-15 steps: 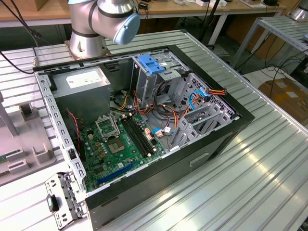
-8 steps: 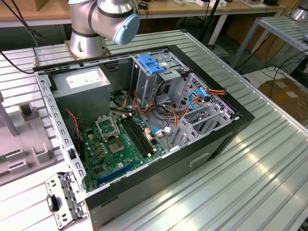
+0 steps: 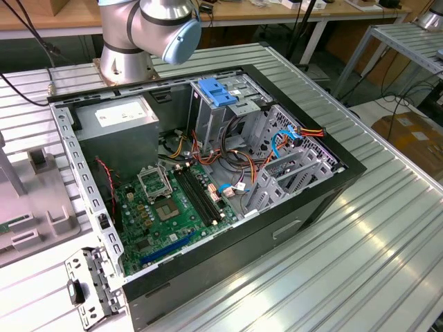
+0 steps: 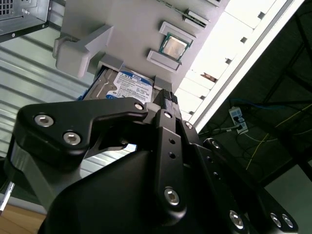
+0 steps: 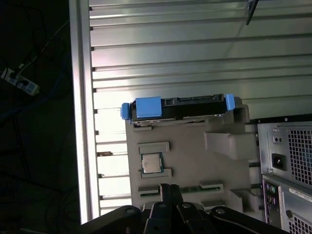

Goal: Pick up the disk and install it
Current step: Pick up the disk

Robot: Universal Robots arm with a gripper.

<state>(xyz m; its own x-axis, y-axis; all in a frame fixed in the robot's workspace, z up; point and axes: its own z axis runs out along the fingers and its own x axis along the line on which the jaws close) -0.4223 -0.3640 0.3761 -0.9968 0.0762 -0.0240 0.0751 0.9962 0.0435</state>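
Blue-railed grey disk (image 5: 195, 108) stands edgewise in a holder (image 5: 195, 165) near the table (image 5: 195, 48) edge; gripper (image 5: 165, 187) pressed together, apart.

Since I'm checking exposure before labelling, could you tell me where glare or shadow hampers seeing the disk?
First wrist view: the table glares behind the disk, whose edge looks dark. Second wrist view: the table is blown out white, but the disk's label is clear. Exterior view: even light, mild sheen on the table.
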